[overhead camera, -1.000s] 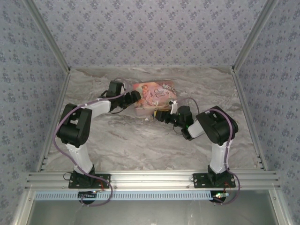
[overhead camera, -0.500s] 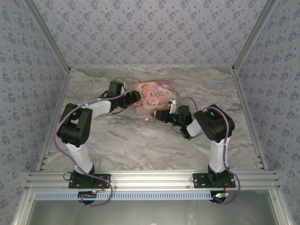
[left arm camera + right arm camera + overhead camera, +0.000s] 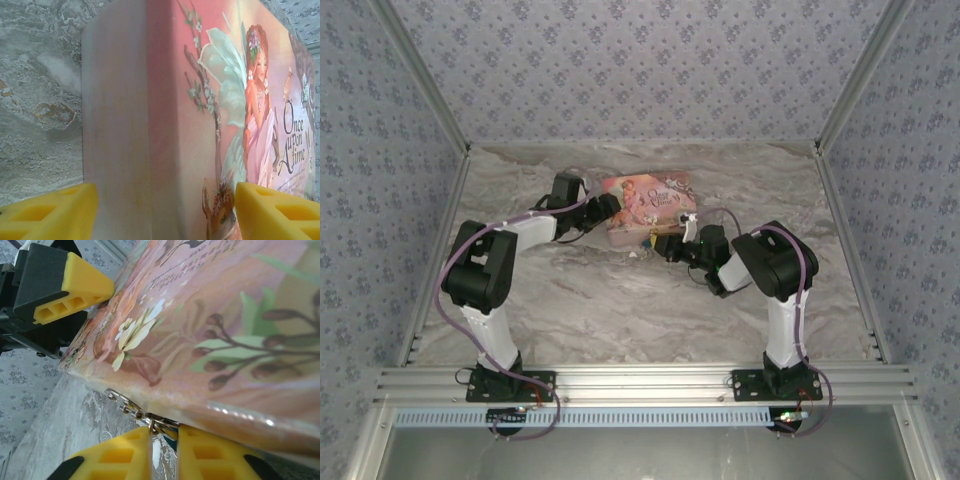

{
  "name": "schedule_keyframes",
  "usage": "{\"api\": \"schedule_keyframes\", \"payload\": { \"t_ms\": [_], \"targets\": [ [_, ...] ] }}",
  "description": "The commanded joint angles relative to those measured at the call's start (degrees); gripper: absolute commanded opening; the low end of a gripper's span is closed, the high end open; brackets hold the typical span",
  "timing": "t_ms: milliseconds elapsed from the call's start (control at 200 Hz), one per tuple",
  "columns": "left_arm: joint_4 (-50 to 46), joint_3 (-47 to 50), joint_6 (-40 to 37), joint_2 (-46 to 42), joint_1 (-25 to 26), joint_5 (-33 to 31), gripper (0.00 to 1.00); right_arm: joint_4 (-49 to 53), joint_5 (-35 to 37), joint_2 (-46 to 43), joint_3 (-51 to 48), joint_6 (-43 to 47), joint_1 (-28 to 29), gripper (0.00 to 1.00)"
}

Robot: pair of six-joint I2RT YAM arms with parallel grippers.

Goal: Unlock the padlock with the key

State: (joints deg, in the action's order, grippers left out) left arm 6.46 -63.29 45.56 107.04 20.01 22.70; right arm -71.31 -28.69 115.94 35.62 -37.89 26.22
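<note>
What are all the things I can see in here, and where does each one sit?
pink tin: one, pink with a fairy picture, far middle of the table.
metal ring: one, silver, on a short chain at the tin's near lower edge.
bluish bit: one, just behind the ring; perhaps the padlock, mostly hidden.
table: one, grey marbled, under everything.
walls: three, blue-grey flowered, around the table.
rail: one, silver, along the near edge.
arms: two, black and white: left arm, right arm.
left pincer: one, yellow fingers either side of the tin's end.
right pincer: one, yellow fingers nearly closed on the ring.
</note>
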Motion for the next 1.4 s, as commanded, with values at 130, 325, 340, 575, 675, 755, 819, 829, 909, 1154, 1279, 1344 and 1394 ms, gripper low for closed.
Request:
{"api": "schedule_keyframes", "payload": {
  "t_ms": [130,325,340,575,675,755,819,829,909,1154,1279,1344,1394],
  "targets": [
    [-3.9,1.4,-0.6,1.2,0.5,-1.4,0.71,-2.9,0.7,0.5,0.9,-2.1,-0.8,0.03],
    [-4.1,1.8,-0.7,1.0,0.4,-2.0,0.71,-3.7,1.5,0.5,0.3,-3.0,-1.3,0.0],
    [-4.1,1.8,-0.7,1.0,0.4,-2.0,0.71,-3.6,1.5,0.5,0.3,-3.1,-1.3,0.0],
    [-4.6,3.2,-1.3,0.2,0.2,-3.5,0.71,-6.7,4.3,-0.5,-2.2,-6.1,-2.9,0.0],
    [-4.1,4.3,-1.2,0.1,0.2,-3.5,0.71,-8.2,5.6,-1.0,-3.3,-8.5,-3.8,0.0],
    [-3.2,5.5,-0.9,-0.2,0.2,-3.4,0.71,-8.2,6.7,-1.9,-3.7,-10.2,-4.2,0.0],
    [-2.3,6.7,-0.4,-0.6,0.2,-3.4,0.71,-8.2,7.9,-2.7,-4.0,-11.5,-4.4,0.0],
    [-2.1,6.9,-0.3,-0.7,0.3,-3.4,0.71,-8.2,8.1,-2.8,-4.0,-11.7,-4.4,0.0],
    [-1.0,8.4,0.4,-1.8,0.6,-3.1,0.71,-8.2,9.6,-3.7,-4.0,-13.6,-4.4,0.0],
    [0.0,12.6,1.5,-5.1,2.6,-4.4,0.72,-8.2,13.3,-2.9,-2.0,-20.5,-5.3,0.0],
    [0.9,14.5,2.3,-6.3,3.1,-4.9,0.72,-7.5,13.4,-1.5,-0.2,-22.3,-5.5,0.0],
    [1.5,15.2,2.8,-6.7,3.4,-4.8,0.72,-6.2,13.1,-1.2,0.7,-22.0,-5.4,0.0],
    [1.6,15.5,2.9,-6.9,3.5,-4.9,0.72,-5.4,12.8,-1.1,1.1,-21.8,-5.2,0.0]
  ]
}}
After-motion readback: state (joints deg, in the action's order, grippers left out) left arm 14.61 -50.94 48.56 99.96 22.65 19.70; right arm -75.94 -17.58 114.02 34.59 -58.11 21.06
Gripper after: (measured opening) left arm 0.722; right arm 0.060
